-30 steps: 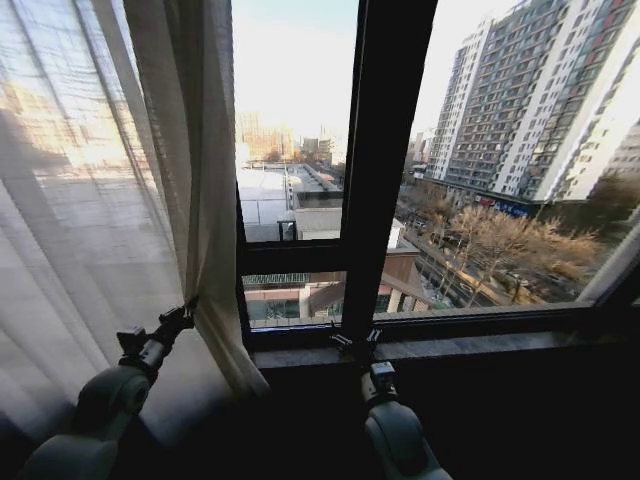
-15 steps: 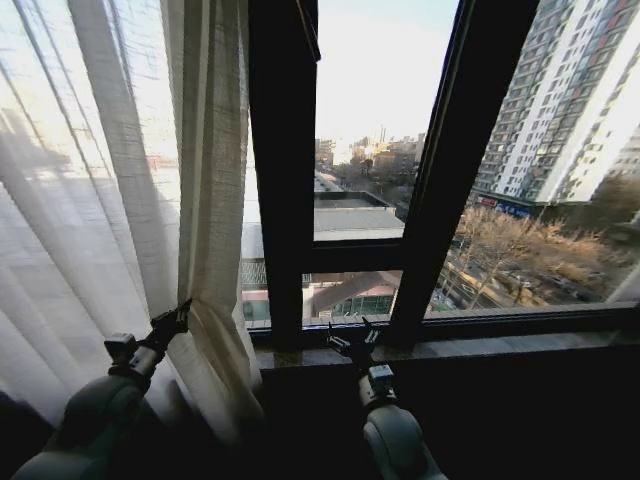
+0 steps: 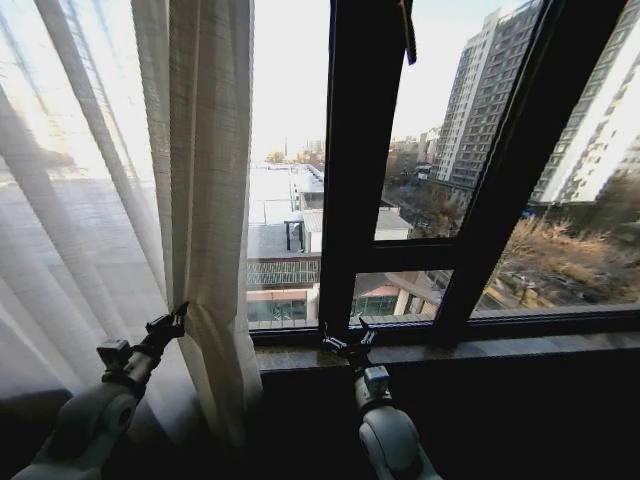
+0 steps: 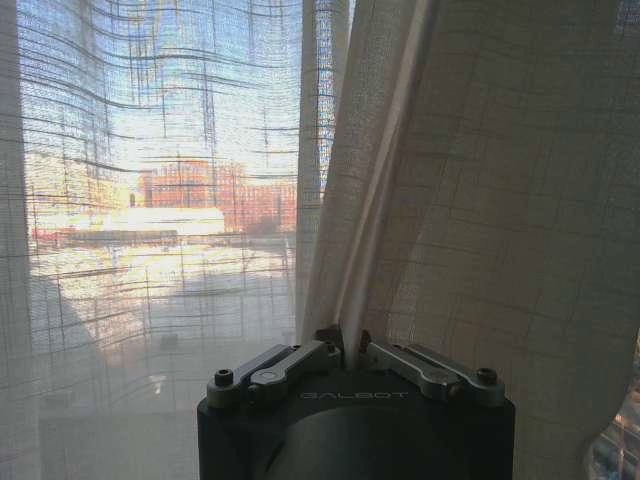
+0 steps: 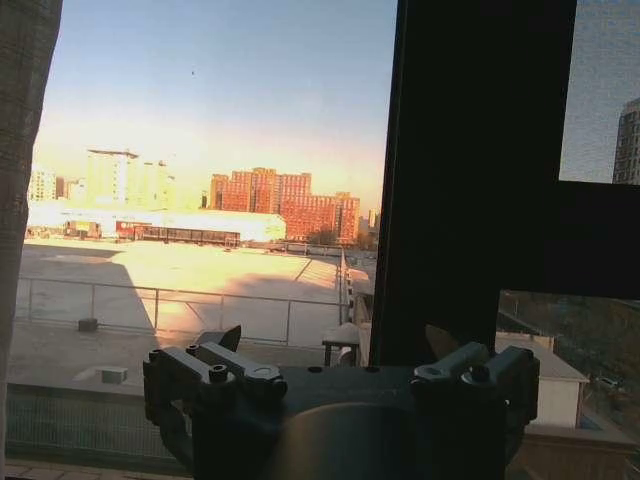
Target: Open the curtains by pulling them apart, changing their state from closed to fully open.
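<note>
My left gripper [image 3: 178, 322] is pinched tight on the inner edge of the curtain [image 3: 205, 200], low down on the panel. Through the left wrist camera I see the fingers [image 4: 300, 358] drawn together around a narrow fold of the cream fabric, which rises straight up from between them. The curtain [image 4: 480, 200] fills that camera: a thicker gathered part on one side of the fold, a thin see-through stretch on the other with sunlit buildings glowing behind the weave.

From the head camera, the left arm [image 3: 95, 420] reaches up from the lower left, and the cloth it grips is bunched into a thick column of pleats just left of the dark vertical window frame bar [image 3: 355, 160]. The rest of the panel spreads out over the left part of the window, sheer and bright. Below the grip the fabric hangs on towards the floor in front of the dark wall.

My right gripper [image 3: 347, 345] sits at the window sill [image 3: 500, 349], near the foot of that frame bar, with its fingers spread and nothing between them. The right wrist camera shows the two fingers [image 5: 240, 372] apart, pointed at bare glass and the frame bar [image 5: 470, 150], with a strip of the curtain [image 5: 20, 150] at the picture's edge. Right of the gathered curtain the glass is uncovered, showing rooftops and tall apartment blocks [image 3: 480, 110].
</note>
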### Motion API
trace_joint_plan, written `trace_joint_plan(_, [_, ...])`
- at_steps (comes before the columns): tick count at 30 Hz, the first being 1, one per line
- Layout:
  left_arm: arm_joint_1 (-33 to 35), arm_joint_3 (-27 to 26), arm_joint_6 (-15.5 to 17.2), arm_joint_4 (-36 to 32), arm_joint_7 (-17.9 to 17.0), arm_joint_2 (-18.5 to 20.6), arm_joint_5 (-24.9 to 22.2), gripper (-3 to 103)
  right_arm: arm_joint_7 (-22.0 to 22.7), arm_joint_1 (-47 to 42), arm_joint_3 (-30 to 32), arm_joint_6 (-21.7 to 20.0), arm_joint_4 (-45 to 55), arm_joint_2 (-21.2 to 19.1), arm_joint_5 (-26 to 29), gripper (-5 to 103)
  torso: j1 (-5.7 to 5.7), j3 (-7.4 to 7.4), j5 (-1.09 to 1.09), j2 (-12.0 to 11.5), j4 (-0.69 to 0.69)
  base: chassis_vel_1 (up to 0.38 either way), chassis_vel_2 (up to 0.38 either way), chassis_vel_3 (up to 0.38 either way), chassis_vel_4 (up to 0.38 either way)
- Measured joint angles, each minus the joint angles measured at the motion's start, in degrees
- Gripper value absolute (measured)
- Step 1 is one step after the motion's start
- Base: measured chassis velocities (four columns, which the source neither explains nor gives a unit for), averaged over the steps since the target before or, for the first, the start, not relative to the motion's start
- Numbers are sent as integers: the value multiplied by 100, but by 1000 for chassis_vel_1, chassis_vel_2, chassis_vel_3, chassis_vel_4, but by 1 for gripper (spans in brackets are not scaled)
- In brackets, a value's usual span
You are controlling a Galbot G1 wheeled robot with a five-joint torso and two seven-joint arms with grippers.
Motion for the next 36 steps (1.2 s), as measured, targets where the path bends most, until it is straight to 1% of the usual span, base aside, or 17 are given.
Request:
trace_joint_plan(12, [81,-67,-38,-41,-1,-101,11,0,-120,-43,-49,-1,-18,36,-7,100,0,-1,1,0,-1,320,332,-324,-347])
trace_joint_plan(13, [107,-88,-46,-56,-1,-123,11,0,-120,-46,-62,-2,-19,45,-6,100,0,-1,-1,0,2,223,229,-190,-187])
trace_joint_plan(16, [175,-138,-58,-97,-6,-177,11,0,-121,-54,-86,-5,-37,70,-4,100,0,0,-4,0,3,86,90,-125,-108])
trace_joint_plan(19, [243,-177,-60,-156,-9,-207,11,0,-121,-59,-132,-6,-68,101,-4,100,0,0,-3,0,0,19,6,-8,-46])
trace_joint_plan(21, [256,-195,-60,-210,-38,-242,11,0,-120,-55,-155,-6,-94,114,-4,100,0,1,5,0,-2,0,0,0,0])
trace_joint_plan(23, [255,-197,-60,-228,-75,-261,11,0,-120,-51,-163,-6,-102,117,-5,100,0,0,5,-1,-2,-15,-21,6,39])
trace_joint_plan(24, [246,-197,-60,-258,-141,-318,10,0,-119,-44,-179,-6,-113,122,-5,100,0,0,5,-1,-2,-31,-78,40,78])
trace_joint_plan(26, [229,-202,-57,-385,-308,-567,63,0,-115,-10,-248,-6,-154,123,7,100,-1,0,2,0,-2,-26,-25,21,28])
trace_joint_plan(27, [229,-202,-57,-385,-308,-567,63,0,-115,-10,-248,-6,-154,123,7,100,-1,0,2,0,-2,0,0,0,0])
trace_joint_plan(29, [249,-207,-56,-461,-365,-739,156,0,-113,26,-289,-6,-182,121,44,100,-1,0,3,0,-2,0,0,0,0])
trace_joint_plan(30, [292,-208,-61,-542,-388,-949,284,0,-109,77,-321,-12,-216,123,101,100,-1,-1,-1,0,0,0,0,0,0])
trace_joint_plan(31, [326,-208,-68,-584,-399,-1070,353,0,-106,117,-333,-25,-239,131,140,100,-1,0,-2,0,1,0,0,0,0])
trace_joint_plan(32, [326,-208,-68,-584,-399,-1070,353,0,-106,117,-333,-25,-239,131,140,100,-1,0,-2,0,1,0,0,0,0])
trace_joint_plan(36, [438,-174,-96,-654,-408,-1357,550,0,-91,253,-336,-103,-270,136,283,100,0,0,0,0,0,0,0,0,0])
